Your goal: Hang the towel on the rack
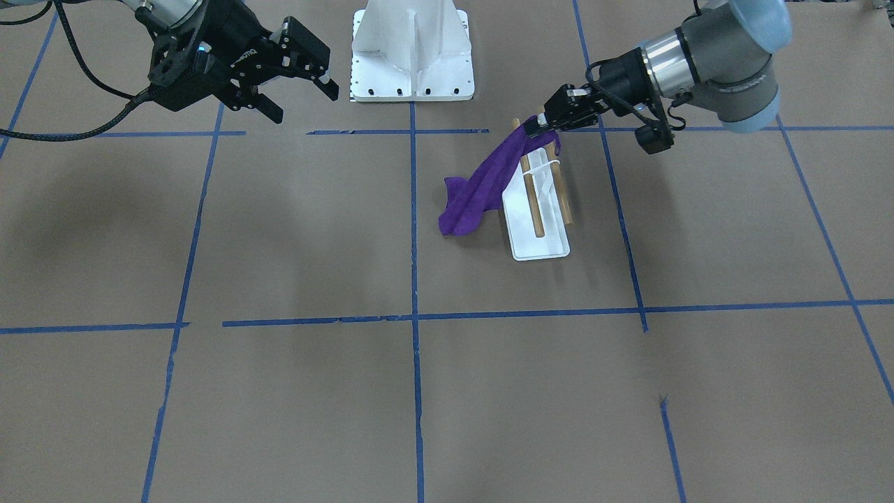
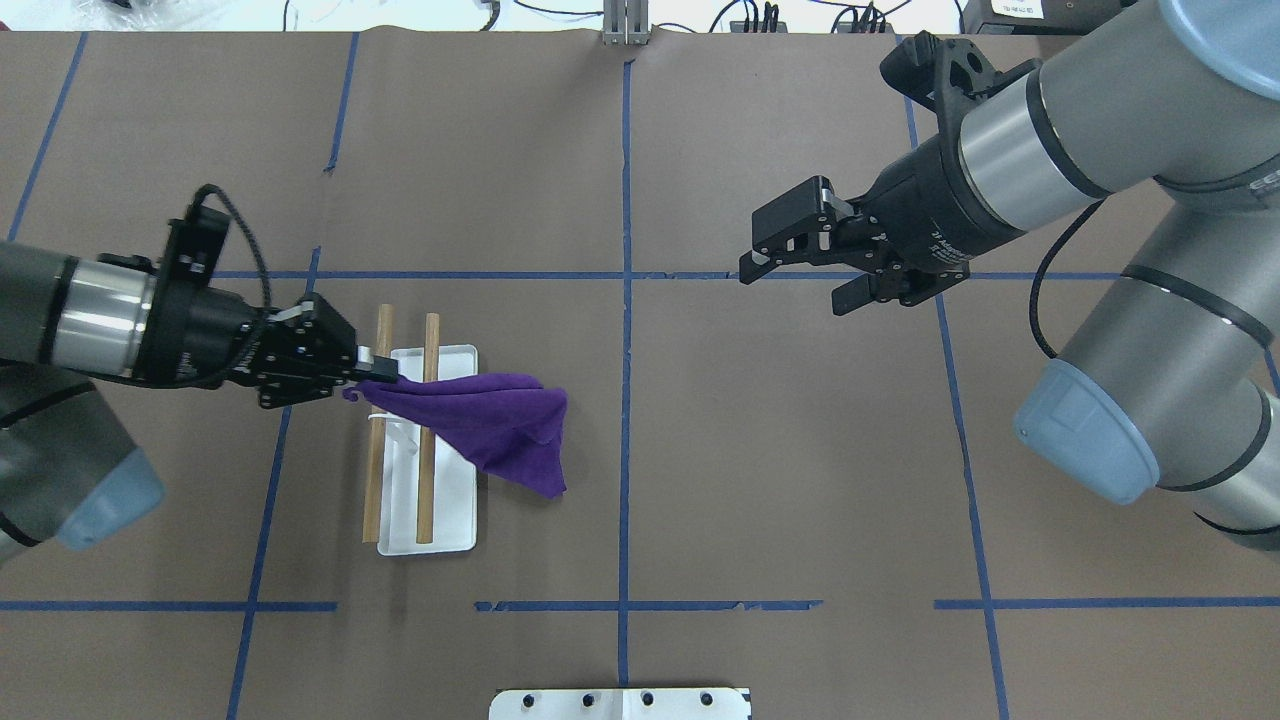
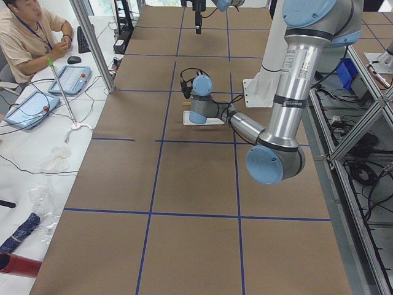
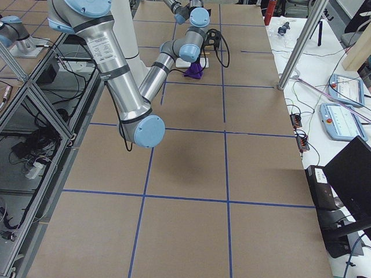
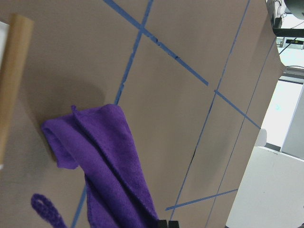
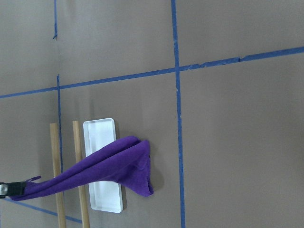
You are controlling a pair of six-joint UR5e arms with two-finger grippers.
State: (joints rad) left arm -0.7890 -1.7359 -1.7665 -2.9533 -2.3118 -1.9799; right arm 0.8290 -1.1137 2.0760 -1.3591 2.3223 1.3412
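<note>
Ideally, the left tool [image 2: 372,367], clamped on one corner of the plain deep-purple soft towel [image 2: 500,425], would draw it toward the table's left edge until equal lengths overhang the white-based, twin-wooden-rail rack [image 2: 445,520]. The loosely folded cloth slopes over both rails, its end apparently resting on the table. The right tool [image 2: 792,292] gapes empty.

The grey-and-silver left arm [image 2: 100,318] reaches low and nearly level over the table. Its black two-finger left gripper [image 2: 372,366] is pinched tight on a corner of the deep purple cloth towel [image 2: 500,425]. The grey-and-silver right arm [image 2: 1040,140] is held well apart on the other side with its wrist angled downward. The fingers of its black two-finger right gripper [image 2: 795,285] are spread wide.
</note>
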